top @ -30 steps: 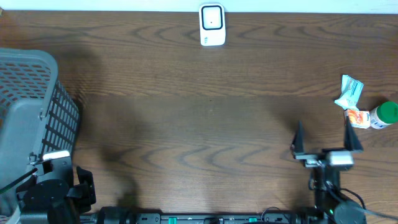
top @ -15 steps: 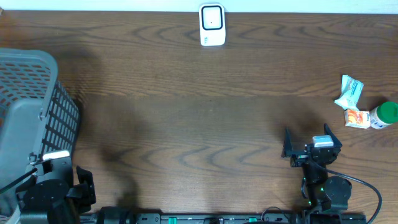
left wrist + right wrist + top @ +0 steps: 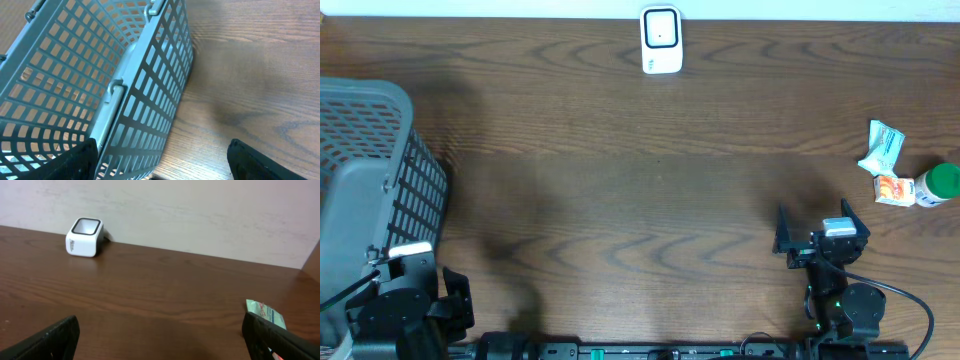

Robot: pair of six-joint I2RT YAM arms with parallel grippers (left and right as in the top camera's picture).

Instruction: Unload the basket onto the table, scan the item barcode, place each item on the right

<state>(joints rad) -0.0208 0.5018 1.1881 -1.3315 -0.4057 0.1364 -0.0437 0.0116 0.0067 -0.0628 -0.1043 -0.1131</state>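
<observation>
A white barcode scanner (image 3: 660,40) (image 3: 85,237) stands at the table's far edge, upright, its window facing up. The items lie at the far right: a green-and-white packet (image 3: 881,148) (image 3: 266,313), a small orange packet (image 3: 892,188) and a green-capped bottle (image 3: 940,185). My right gripper (image 3: 820,232) (image 3: 160,342) hovers near the front edge, left of the items, open and empty. My left gripper (image 3: 161,165) is open too, with one finger over the basket's corner and nothing held.
A grey plastic mesh basket (image 3: 370,180) (image 3: 125,75) fills the left side of the table, close to my left arm (image 3: 410,300). A pale wall runs behind the scanner. Brown wood-grain tabletop (image 3: 640,200) stretches between the basket and the items.
My right gripper has drawn back toward the front edge and a little left, away from the items, then held still. Left arm unchanged.
</observation>
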